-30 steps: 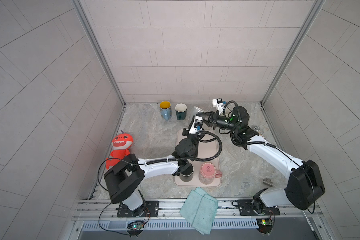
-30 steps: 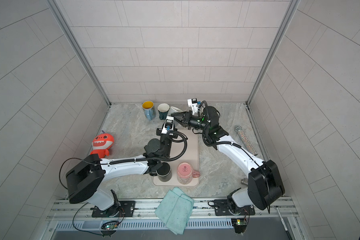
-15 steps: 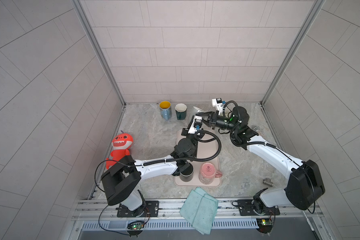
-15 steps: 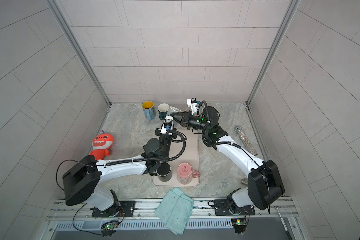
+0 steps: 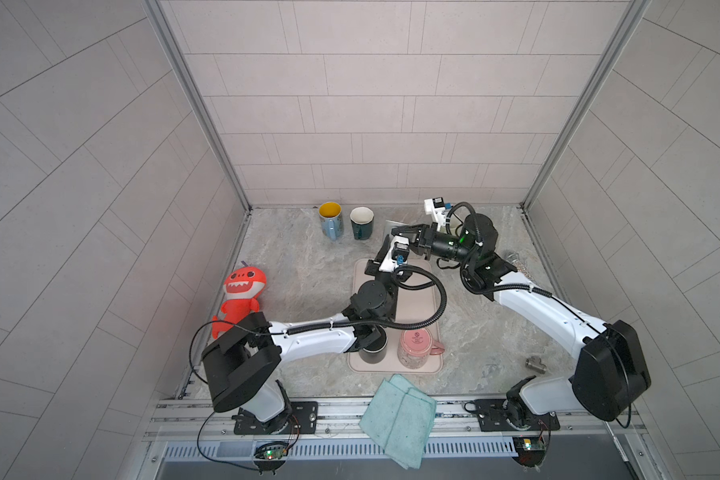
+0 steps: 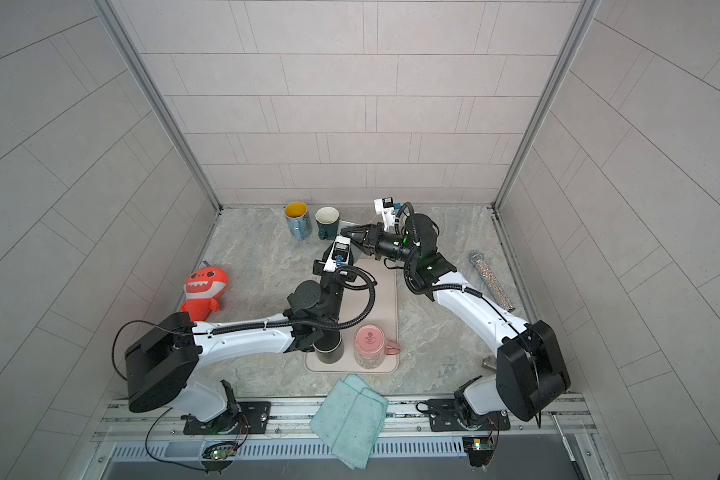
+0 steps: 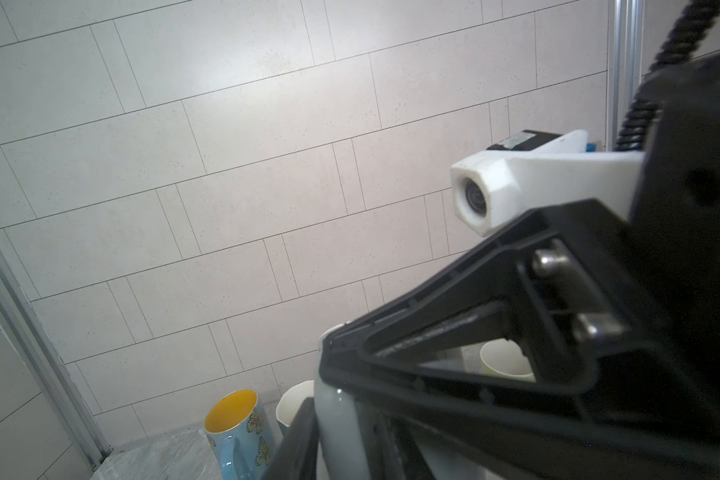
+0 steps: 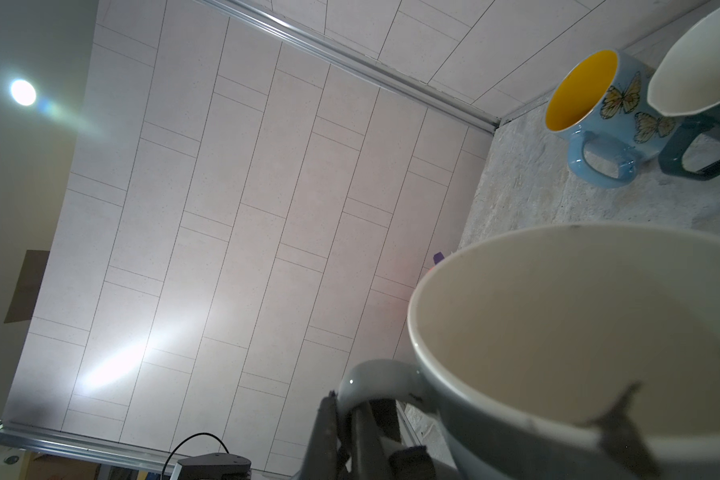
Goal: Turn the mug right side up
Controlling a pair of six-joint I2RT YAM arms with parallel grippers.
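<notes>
Eyes on the pale grey mug (image 8: 558,332): it fills my right wrist camera, cream inside. Its mouth faces the same way as those of the butterfly mug (image 8: 624,112) and the dark green mug (image 8: 707,62) standing nearby, so it reads as right side up to me. From above it is at the back of the surface (image 5: 300,266), just past the far edge of the pink mat (image 5: 416,299) and just beside the dark green mug. The two hands meeting there hide most of it.

Right hand (image 5: 396,231) is closed on the mug's handle. Left hand (image 8: 347,432) reaches in from the mat side, its fingers (image 8: 328,436) at the mug's rim. Pinching it or slack around it? The wrist view is too close and dark down there, so I cannot tell.

Moving outward: the butterfly mug, blue with a yellow inside, stands upright next to the dark green one, both handles turned toward the front. At the mat's near end a pink mug (image 5: 416,348) sits upside down, handle to the right. A black cup (image 5: 373,353) is just beside it, partly under the left arm (image 5: 316,336). A red shark toy (image 5: 242,291) lies at the left edge of the surface, well apart from the mugs. A teal cloth (image 5: 400,419) drapes over the front edge.
</notes>
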